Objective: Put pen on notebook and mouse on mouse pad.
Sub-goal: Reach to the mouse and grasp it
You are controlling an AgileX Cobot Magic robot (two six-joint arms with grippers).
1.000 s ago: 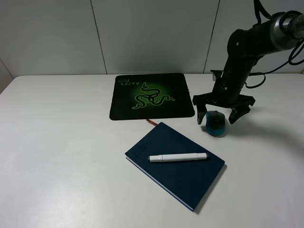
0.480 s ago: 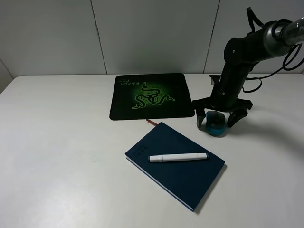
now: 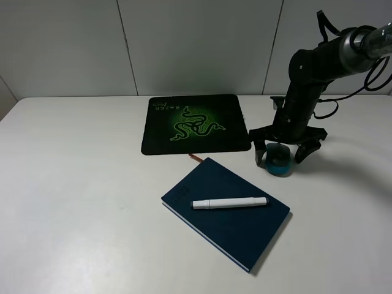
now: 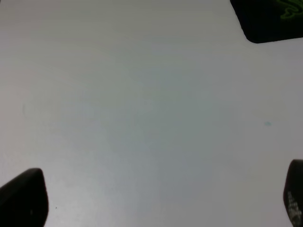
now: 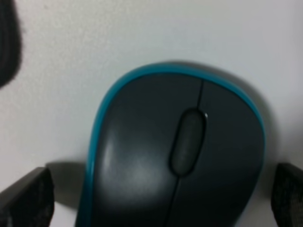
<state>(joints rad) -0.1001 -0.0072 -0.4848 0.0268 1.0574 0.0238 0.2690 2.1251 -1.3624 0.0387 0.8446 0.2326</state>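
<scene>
**White worktop: items and pincers, as found**

White laminate worktop (image 3: 79, 196) carrying four items, one of each.

1. Mouse pad: one thin black rectangular mouse pad (image 3: 159, 138) with rounded corners and a green snake emblem, lying flat at the rear centre. One corner of it also shows in the left wrist view.
2. Notebook: one dark navy-blue hardcover notebook (image 3: 233, 236), closed and set at an angle in front of the pad. A reddish-brown ribbon bookmark (image 3: 196, 157) pokes out at the corner nearest the pad.
3. Pen: one slim white cylindrical pen (image 3: 229, 203), lying across the notebook cover, dark tip to the right.
4. Mouse: one small oval mouse (image 3: 278, 160), dark grey on top with teal-blue sides. It sits on bare worktop to the right of the pad, not on it. Only the right wrist view resolves its scroll wheel (image 5: 188, 140).

Pincers: two.

- Right pincer (image 3: 280, 153): lowered over the mouse, fingers (image 5: 26, 198) spread to either side of it and not clamped.
- Left pincer (image 4: 158, 198): seen in the left wrist view only, fingertips wide apart over bare worktop, gripping nothing.
</scene>
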